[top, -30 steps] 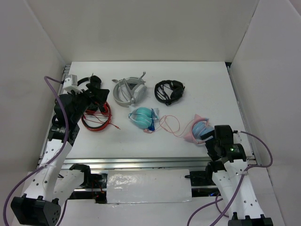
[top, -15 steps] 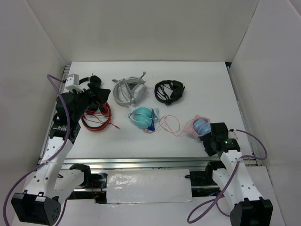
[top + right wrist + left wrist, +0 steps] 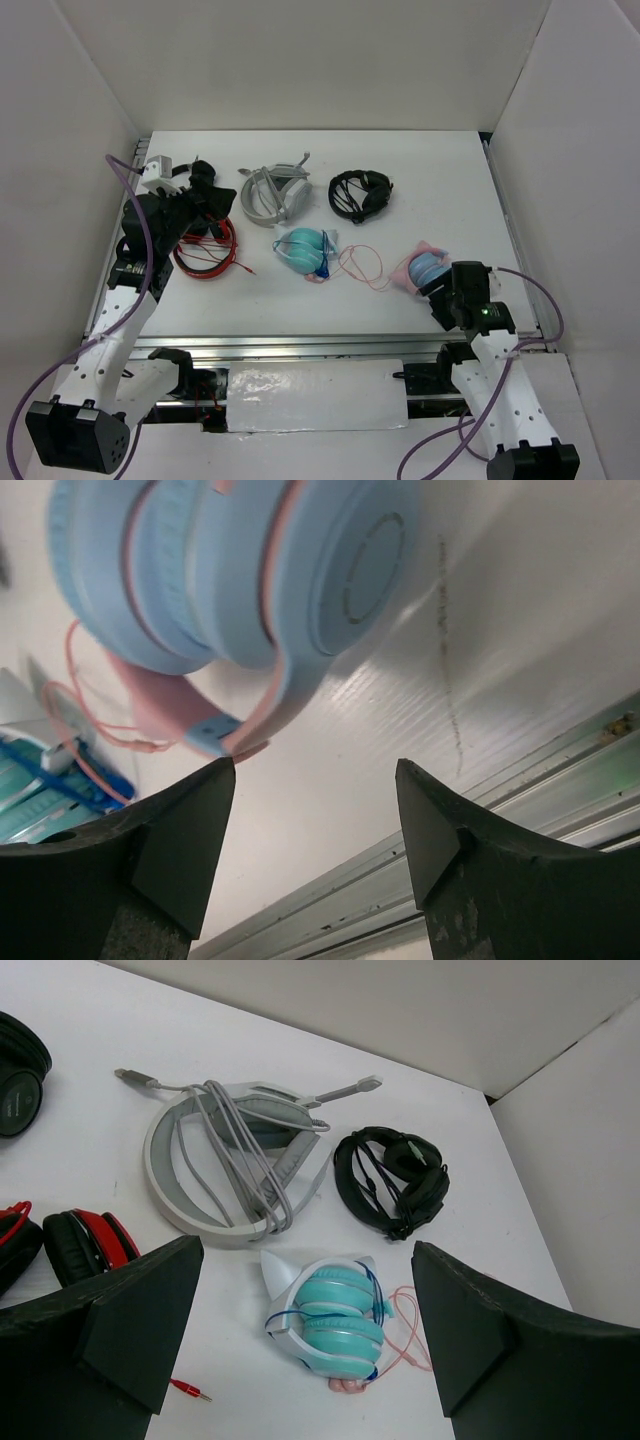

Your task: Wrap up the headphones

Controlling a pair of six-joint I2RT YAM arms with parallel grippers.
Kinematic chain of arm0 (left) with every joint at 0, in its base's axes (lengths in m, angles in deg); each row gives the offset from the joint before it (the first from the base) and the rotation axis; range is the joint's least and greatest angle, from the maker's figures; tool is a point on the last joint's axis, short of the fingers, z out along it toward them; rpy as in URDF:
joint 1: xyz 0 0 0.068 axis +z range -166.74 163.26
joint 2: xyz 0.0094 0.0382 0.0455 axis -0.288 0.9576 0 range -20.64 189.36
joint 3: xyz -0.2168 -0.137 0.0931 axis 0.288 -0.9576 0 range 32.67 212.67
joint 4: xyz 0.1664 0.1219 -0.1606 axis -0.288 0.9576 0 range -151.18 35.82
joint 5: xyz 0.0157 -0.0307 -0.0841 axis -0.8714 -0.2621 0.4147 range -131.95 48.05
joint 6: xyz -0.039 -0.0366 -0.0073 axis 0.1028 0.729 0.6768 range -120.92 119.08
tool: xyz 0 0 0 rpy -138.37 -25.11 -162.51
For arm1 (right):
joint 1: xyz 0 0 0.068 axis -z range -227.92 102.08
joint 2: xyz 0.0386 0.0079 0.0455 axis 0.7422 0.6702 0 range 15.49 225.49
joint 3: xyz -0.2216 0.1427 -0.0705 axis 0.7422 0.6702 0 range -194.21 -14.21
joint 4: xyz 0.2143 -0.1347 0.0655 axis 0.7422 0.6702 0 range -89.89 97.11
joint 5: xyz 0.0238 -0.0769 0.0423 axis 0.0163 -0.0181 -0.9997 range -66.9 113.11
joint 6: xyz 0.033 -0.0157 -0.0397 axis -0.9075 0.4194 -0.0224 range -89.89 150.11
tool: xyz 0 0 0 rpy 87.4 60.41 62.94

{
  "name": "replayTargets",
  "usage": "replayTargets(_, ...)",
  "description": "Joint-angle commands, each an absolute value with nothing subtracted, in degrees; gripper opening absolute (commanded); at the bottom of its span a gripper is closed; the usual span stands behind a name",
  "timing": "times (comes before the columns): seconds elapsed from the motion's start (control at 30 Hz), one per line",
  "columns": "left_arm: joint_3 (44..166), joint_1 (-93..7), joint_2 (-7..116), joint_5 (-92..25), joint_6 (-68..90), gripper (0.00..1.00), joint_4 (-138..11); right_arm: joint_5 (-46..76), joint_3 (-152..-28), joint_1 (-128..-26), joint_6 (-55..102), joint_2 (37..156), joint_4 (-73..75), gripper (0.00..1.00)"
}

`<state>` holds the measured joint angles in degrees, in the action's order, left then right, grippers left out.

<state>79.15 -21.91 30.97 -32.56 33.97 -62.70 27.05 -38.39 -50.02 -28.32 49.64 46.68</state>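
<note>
The headphones (image 3: pixel 424 267) lie at the table's right front, light blue ear cups stacked against the pink headband (image 3: pixel 165 695). Their thin pink-red cable (image 3: pixel 362 265) loops left toward the teal pair. My right gripper (image 3: pixel 441 291) sits just on the near side of them, open. In the right wrist view the ear cups (image 3: pixel 240 570) fill the top. The gripper (image 3: pixel 315 765) holds nothing, and its left fingertip (image 3: pixel 215 775) is just below the headband's blue slider. My left gripper (image 3: pixel 307 1247) hovers open and apart at the table's left (image 3: pixel 203 196).
A teal wrapped pair (image 3: pixel 303 249) lies mid-table. Behind it are a grey headset (image 3: pixel 270 193) and a black pair (image 3: pixel 360 193). Red headphones with a coiled red cable (image 3: pixel 205 248) lie under the left arm. The table's metal front rail (image 3: pixel 400 880) runs close below the right gripper.
The right gripper has moved up against the headphones, which have shifted slightly back and bunched together. Its jaws narrowed, then widened a little. The left arm has barely shifted.
</note>
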Motion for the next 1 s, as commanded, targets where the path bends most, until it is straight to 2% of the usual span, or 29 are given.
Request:
replayTargets(0.0, 78.99, -21.92, 30.95, -31.49, 32.74, 0.99, -65.93, 26.09, -41.10, -50.46, -26.93, 46.96, 45.73, 0.73)
replayTargets(0.23, 78.90, -21.92, 30.60, -32.81, 32.39, 0.99, -65.40, 28.02, -40.40, -50.46, -29.21, 48.36, 41.51, 0.81)
replayTargets(0.37, 78.90, -22.01, 30.25, -32.99, 31.95, 0.99, -65.05, 28.99, -39.61, -50.29, -30.27, 53.10, 39.06, 0.81)
replayTargets(0.67, 78.73, -21.92, 29.72, -33.78, 32.12, 0.99, -65.14, 35.14, -36.81, -50.46, -31.58, 57.86, 37.03, 0.62)
replayTargets(0.77, 79.34, -22.01, 29.98, -33.78, 32.12, 0.99, -64.79, 37.07, -36.36, -50.46, -31.68, 58.64, 35.54, 0.49)
replayTargets(0.97, 79.61, -21.92, 29.90, -33.69, 31.95, 0.99, -63.91, 39.98, -36.53, -50.46, -30.36, 62.59, 30.97, 0.49)
